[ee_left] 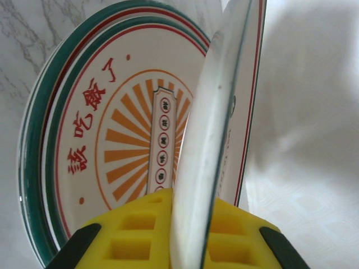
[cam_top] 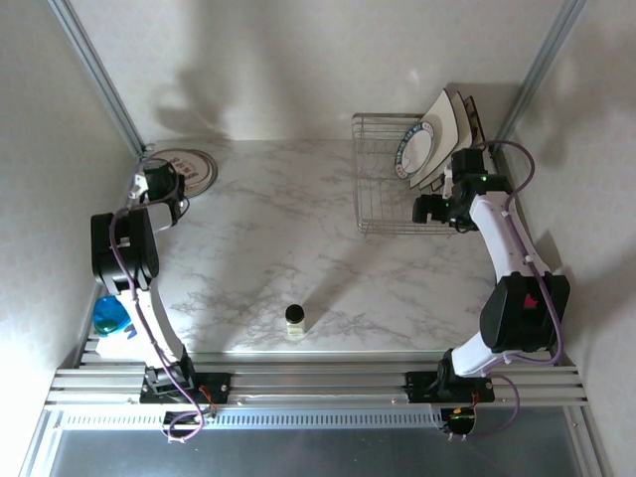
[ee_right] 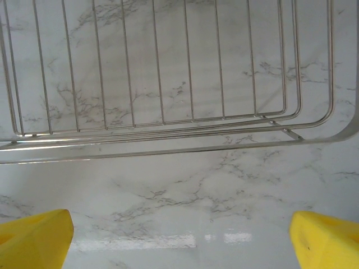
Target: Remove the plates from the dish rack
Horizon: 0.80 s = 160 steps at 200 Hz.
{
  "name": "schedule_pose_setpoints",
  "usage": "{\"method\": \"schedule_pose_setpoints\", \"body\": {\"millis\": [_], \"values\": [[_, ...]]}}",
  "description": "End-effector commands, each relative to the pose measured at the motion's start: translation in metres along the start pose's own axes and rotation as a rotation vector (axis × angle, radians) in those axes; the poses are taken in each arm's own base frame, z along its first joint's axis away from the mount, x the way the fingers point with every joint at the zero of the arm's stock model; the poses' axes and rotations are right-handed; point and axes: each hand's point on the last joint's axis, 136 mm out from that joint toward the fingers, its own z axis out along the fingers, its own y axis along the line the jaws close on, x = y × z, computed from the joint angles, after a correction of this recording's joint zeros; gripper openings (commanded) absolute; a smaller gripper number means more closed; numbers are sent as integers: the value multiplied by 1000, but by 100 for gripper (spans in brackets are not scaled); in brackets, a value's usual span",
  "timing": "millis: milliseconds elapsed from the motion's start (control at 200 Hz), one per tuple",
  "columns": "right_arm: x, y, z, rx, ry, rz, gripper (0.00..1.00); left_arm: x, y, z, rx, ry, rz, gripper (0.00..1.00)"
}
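My left gripper (ee_left: 188, 224) is shut on the rim of a small round plate (ee_left: 210, 129), held edge-on between the yellow pads (ee_left: 126, 235). Right behind it lies another round plate (ee_left: 106, 140), teal rim and orange-patterned face up, at the table's far left (cam_top: 194, 169), where the left gripper (cam_top: 167, 187) hovers. The wire dish rack (cam_top: 383, 189) stands at the far right. A round teal-rimmed plate (cam_top: 417, 154) and square cream plates (cam_top: 450, 124) lean at its right end. My right gripper (cam_top: 429, 209) is open at the rack's near right corner, above bare marble, with the rack's wires (ee_right: 168, 126) just ahead.
A small dark-capped bottle (cam_top: 295, 318) stands on the marble table (cam_top: 278, 248) near the front middle. Something blue (cam_top: 111, 316) lies by the left arm's base. Metal frame posts (cam_top: 99, 75) rise at both back corners, and walls close in on both sides.
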Motion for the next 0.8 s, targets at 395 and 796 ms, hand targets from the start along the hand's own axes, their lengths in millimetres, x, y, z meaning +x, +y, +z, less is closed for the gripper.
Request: {"method": "schedule_pose_setpoints", "body": {"millis": [395, 796], "values": [[2, 5, 7, -40, -18, -1, 99, -7, -17, 7, -69, -14, 138, 7], [1, 6, 9, -51, -25, -3, 99, 1, -16, 4, -115, 43, 286, 36]]}}
